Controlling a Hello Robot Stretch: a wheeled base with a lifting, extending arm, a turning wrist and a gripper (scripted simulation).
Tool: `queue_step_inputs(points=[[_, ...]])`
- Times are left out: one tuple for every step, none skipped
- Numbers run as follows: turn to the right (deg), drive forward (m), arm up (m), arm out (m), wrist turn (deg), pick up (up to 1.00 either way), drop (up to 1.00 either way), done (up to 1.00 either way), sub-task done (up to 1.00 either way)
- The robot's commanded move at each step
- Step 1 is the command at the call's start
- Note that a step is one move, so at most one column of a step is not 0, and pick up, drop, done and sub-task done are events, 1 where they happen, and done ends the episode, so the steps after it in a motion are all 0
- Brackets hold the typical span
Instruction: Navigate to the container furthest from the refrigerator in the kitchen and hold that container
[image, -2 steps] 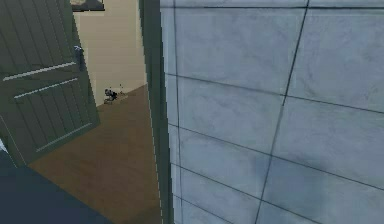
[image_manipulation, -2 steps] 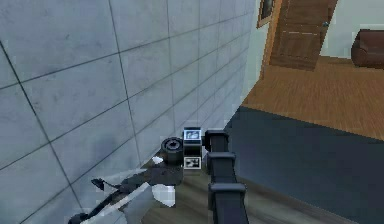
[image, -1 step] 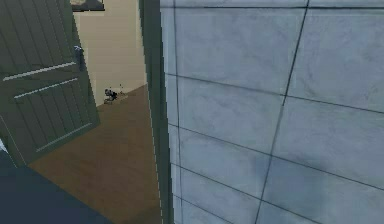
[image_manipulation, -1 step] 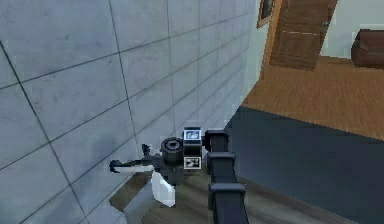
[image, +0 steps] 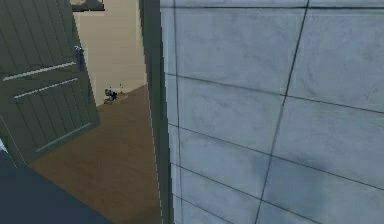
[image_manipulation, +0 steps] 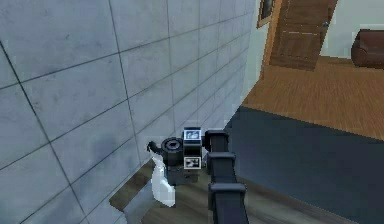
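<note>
I see my tool (image_manipulation: 157, 149) low in the middle by a grey wall (image_manipulation: 70, 90), a white bottle (image_manipulation: 163, 186) just below. I cannot tell if it holds anything.

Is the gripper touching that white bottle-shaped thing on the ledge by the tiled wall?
Cannot tell. In the arm side view the gripper overlaps the white bottle-shaped thing on the ledge; neither contact nor a gap shows plainly.
</note>
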Motion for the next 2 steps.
queue_step_inputs(points=[[0.0, 0.0, -0.3, 0.0, 0.0, 0.0, 0.0, 0.0, 0.0], [0.0, 0.0, 0.0, 0.0, 0.0, 1.0, 0.0, 0.0, 0.0]])
